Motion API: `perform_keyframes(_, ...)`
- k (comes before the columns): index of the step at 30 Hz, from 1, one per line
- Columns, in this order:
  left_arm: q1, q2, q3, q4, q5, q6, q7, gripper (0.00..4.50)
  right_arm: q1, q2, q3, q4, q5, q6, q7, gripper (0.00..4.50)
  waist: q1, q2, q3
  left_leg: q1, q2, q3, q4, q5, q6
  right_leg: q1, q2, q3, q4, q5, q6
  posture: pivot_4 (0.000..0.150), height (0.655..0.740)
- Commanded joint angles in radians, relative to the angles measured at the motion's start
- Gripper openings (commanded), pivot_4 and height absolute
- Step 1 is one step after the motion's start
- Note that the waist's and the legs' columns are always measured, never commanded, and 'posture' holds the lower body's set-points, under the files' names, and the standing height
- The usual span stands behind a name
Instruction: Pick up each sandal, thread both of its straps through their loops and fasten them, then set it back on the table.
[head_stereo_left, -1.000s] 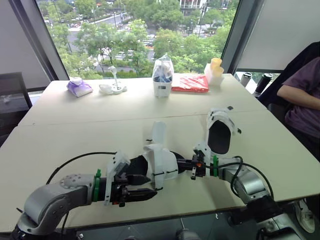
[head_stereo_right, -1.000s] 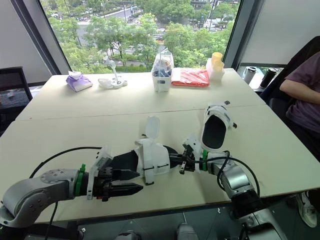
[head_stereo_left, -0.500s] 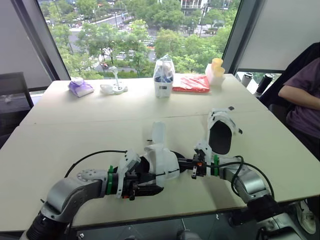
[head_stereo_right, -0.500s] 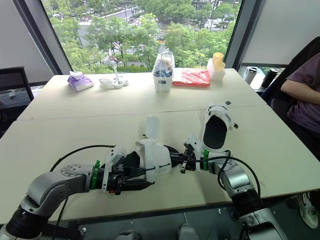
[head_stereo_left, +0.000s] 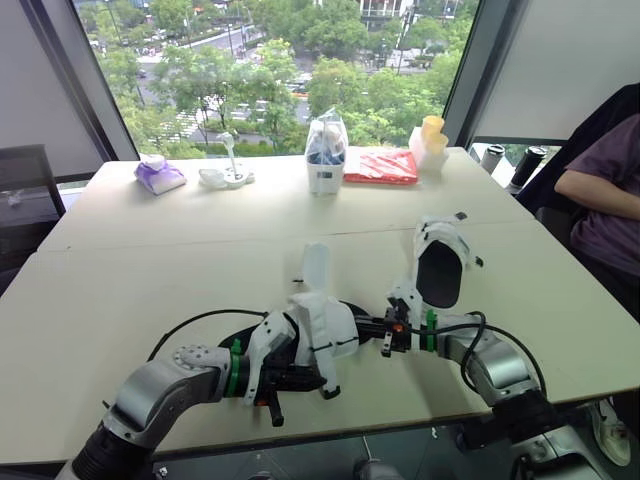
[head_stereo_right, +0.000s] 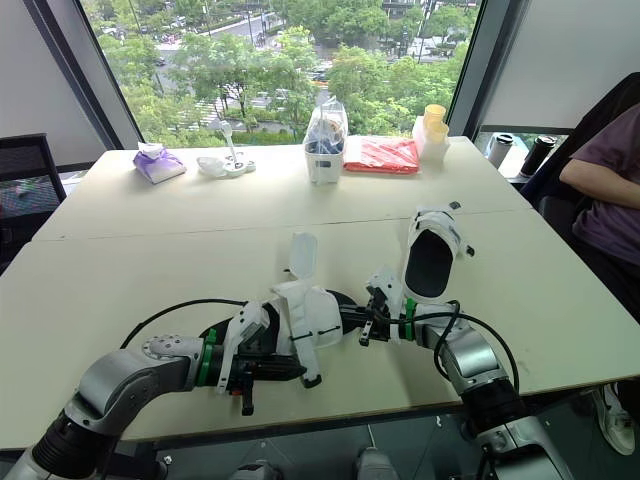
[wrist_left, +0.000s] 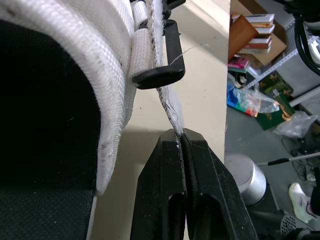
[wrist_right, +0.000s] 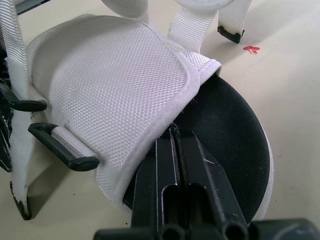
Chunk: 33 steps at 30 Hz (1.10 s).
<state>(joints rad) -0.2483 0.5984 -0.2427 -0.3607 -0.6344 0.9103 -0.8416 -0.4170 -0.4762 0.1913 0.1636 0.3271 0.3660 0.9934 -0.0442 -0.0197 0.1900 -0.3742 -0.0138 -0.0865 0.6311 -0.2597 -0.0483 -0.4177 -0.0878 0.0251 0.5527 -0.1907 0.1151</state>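
Left wrist view shows the left gripper (wrist_left: 181, 136) clamped on the thin white strap (wrist_left: 166, 100) of the near sandal (head_stereo_left: 322, 318) by the table's (head_stereo_left: 120, 290) front edge, the right wrist view the right gripper (wrist_right: 173, 131) pinching its woven flap (wrist_right: 115, 85), the eye views the second sandal (head_stereo_left: 438, 270) lying beyond.

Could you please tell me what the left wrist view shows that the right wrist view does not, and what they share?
Left wrist view: the left fingers pinch a thin strap running past a black loop, with cluttered shelves beyond the table edge. Right wrist view: the right fingers pinch the white flap at its edge over the black footbed; a red mark sits on the table. Shared: the same sandal and the table.
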Motion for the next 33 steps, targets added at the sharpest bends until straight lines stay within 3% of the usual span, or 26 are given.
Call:
perform_keyframes(1,-0.002,0.005,0.019,-0.007,0.001,-0.019,-0.013,0.05,0.022,-0.001,0.025,0.088,-0.067,0.035,-0.038,0.0,0.0,0.0,0.0,0.0,0.0,0.001,0.0,0.0,0.0,0.0,0.0,0.0,0.0,0.0,0.0,0.15,0.74)
perform_keyframes(2,-0.003,-0.001,0.021,-0.008,-0.003,-0.015,-0.009,0.05,0.021,-0.002,0.026,0.089,-0.067,0.034,-0.037,0.0,0.0,0.0,0.0,0.0,0.001,0.001,0.0,0.0,0.0,0.0,0.0,0.0,0.0,0.0,0.0,0.15,0.74)
perform_keyframes(5,-0.005,-0.018,0.026,-0.012,-0.017,-0.004,0.001,0.83,0.021,-0.005,0.027,0.089,-0.068,0.034,-0.035,0.0,0.0,0.0,0.0,0.0,0.001,0.001,0.0,0.0,0.0,-0.001,0.0,0.0,0.0,0.0,0.0,0.15,0.74)
perform_keyframes(11,-0.008,-0.043,0.019,0.006,-0.012,0.002,0.01,3.72,0.019,-0.009,0.03,0.091,-0.068,0.033,-0.033,0.0,0.002,0.0,0.0,0.001,0.001,0.002,0.001,0.0,0.001,-0.002,0.0,0.0,0.005,0.0,0.0,0.15,0.74)
perform_keyframes(16,-0.037,-0.079,-0.011,0.03,0.006,-0.011,0.002,3.72,0.017,-0.008,0.034,0.094,-0.069,0.03,-0.033,0.0,0.002,0.0,0.0,0.0,0.002,0.002,0.002,0.0,0.0,-0.002,0.001,0.0,0.006,0.0,0.0,0.15,0.74)
perform_keyframes(20,-0.045,-0.083,-0.016,0.04,0.019,-0.021,-0.007,2.5,0.015,-0.006,0.034,0.096,-0.07,0.028,-0.035,0.0,0.0,0.0,-0.001,0.0,0.002,0.002,0.003,0.0,0.001,-0.002,0.0,0.0,0.006,0.0,0.0,0.15,0.74)
perform_keyframes(23,-0.052,-0.07,-0.003,0.067,0.053,-0.053,-0.004,0.86,0.017,-0.006,0.033,0.095,-0.07,0.027,-0.036,0.0,0.001,-0.001,-0.001,0.001,0.002,0.003,0.002,0.0,0.001,-0.002,0.001,0.0,0.008,0.0,0.0,0.15,0.74)
perform_keyframes(25,-0.061,-0.059,0.005,0.102,0.085,-0.084,0.0,0.05,0.019,-0.006,0.033,0.092,-0.07,0.028,-0.036,0.0,0.001,-0.001,-0.001,0.001,0.002,0.002,0.002,0.0,0.001,-0.003,0.001,0.0,0.009,0.002,-0.003,0.15,0.74)
perform_keyframes(33,-0.099,-0.032,0.014,0.208,0.167,-0.19,-0.023,0.05,0.011,-0.004,0.04,0.073,-0.065,0.047,-0.036,0.0,0.002,-0.001,-0.001,0.001,0.004,0.002,0.002,0.0,0.001,-0.003,0.004,0.0,0.01,0.002,-0.003,0.15,0.74)
